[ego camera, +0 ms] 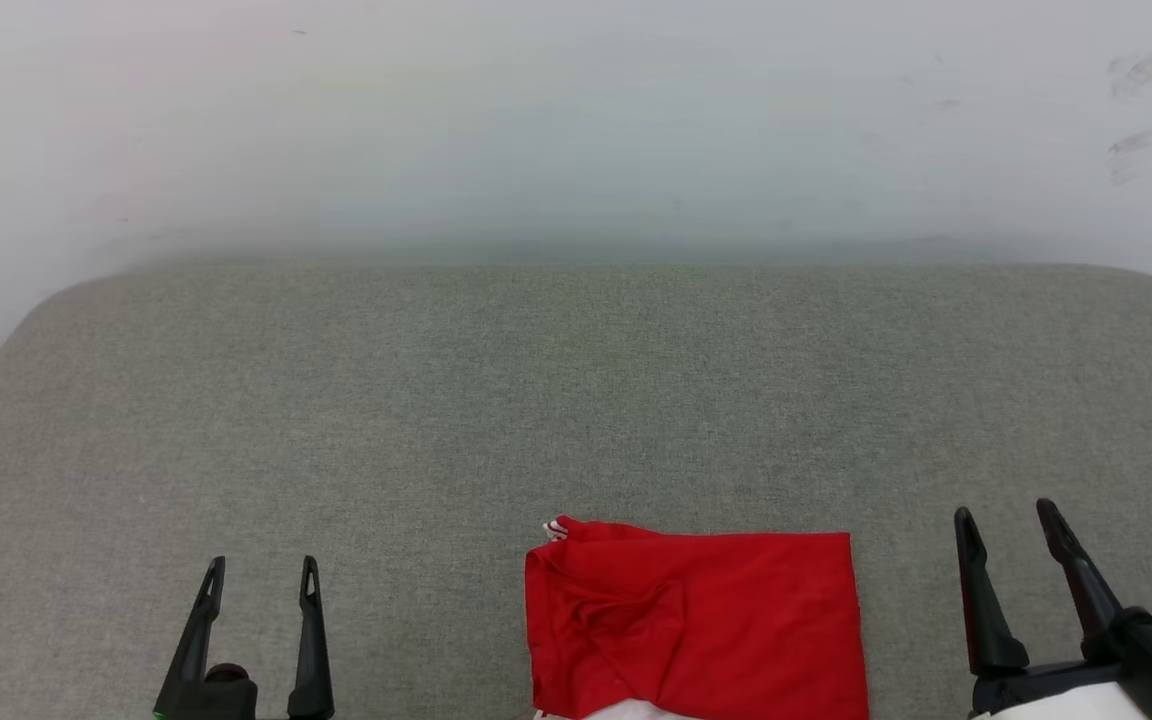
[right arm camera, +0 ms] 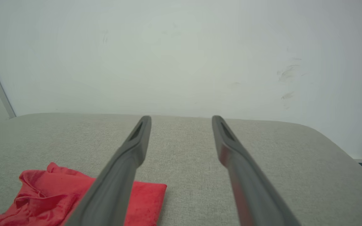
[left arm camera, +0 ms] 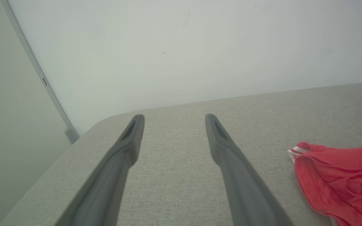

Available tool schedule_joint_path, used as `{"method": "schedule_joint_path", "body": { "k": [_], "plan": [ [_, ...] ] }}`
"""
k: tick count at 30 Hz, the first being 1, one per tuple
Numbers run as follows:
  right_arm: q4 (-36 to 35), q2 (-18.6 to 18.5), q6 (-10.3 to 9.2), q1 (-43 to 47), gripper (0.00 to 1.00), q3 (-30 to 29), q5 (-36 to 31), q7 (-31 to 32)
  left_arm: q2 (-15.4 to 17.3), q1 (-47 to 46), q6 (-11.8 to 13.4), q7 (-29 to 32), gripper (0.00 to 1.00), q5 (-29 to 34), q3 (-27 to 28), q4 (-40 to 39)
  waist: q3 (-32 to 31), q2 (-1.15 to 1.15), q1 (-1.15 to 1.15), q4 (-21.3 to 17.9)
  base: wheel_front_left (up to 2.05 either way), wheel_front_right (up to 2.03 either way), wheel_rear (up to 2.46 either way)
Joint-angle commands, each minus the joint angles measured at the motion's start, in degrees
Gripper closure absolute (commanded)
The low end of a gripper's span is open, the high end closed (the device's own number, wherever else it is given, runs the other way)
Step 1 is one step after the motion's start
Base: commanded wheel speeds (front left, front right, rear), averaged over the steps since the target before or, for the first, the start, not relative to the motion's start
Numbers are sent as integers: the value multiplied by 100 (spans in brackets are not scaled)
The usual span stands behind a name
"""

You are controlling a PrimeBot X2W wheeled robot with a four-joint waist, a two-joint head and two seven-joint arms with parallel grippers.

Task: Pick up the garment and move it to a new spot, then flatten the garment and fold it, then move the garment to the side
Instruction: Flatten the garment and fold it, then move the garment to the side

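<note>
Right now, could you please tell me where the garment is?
The garment lies low in the head view on the grey surface, between the left gripper and the right gripper.

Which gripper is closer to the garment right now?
The right gripper: only a narrow strip of cushion lies between it and the garment, while the left gripper stands much farther off.

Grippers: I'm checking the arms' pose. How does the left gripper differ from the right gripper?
In the head view the right gripper reaches further up than the left gripper. The right gripper's fingers lean left; the left gripper's stand nearer upright. The right gripper is closer to the garment than the left. Both are open, empty and clear of the garment.
</note>
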Motion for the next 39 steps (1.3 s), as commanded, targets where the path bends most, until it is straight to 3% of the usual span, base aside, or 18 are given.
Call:
{"method": "schedule_joint_path", "body": {
  "k": [1, 28, 34, 39],
  "plan": [
    [-91, 67, -7, 134, 0, -16, 16, -15, 39, 39, -23, -14, 0, -15, -14, 6, 2, 0, 0, 1, 0, 0, 0],
    [-130, 171, -7, 182, 0, 9, 269, -19, 30, 21, -79, -14, 0, -67, 17, 73, 14, 0, 0, 121, 0, 0, 0],
    [-111, -160, -7, -330, 0, -46, 476, 44, 8, -39, -96, -14, 0, -65, 11, 78, 42, 0, 0, 153, 0, 0, 0],
    [-143, -585, -6, -935, 0, 151, 832, 681, -9, -77, -110, -14, 0, -55, 8, 72, 67, 0, 0, 199, 0, 0, 0]
  ]
}}
